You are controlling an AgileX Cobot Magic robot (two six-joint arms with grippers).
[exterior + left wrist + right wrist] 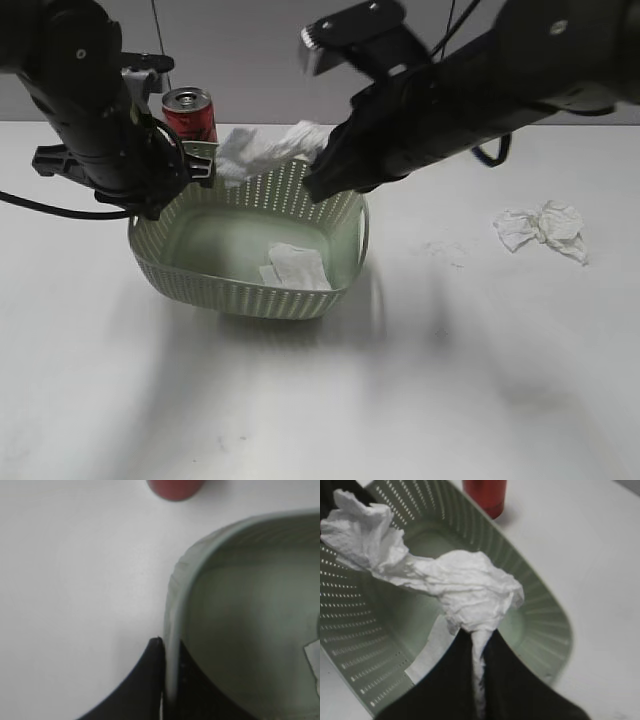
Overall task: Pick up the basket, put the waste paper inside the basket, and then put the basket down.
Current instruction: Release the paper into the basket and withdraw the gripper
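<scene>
The pale green basket (245, 290) rests on the table. My left gripper (167, 650) is shut on the basket's rim (172, 630) at its left side. My right gripper (479, 640) is shut on a crumpled white waste paper wad (465, 587) and holds it over the basket's back rim (540, 610); it also shows in the exterior view (265, 148). A flatter waste paper piece (295, 265) lies on the basket's floor. A third crumpled wad (545, 228) lies on the table at the right.
A red can (190, 113) stands just behind the basket's left back corner; it also shows in the right wrist view (485, 495) and the left wrist view (175, 487). The white table (450, 380) stretches in front and to the right.
</scene>
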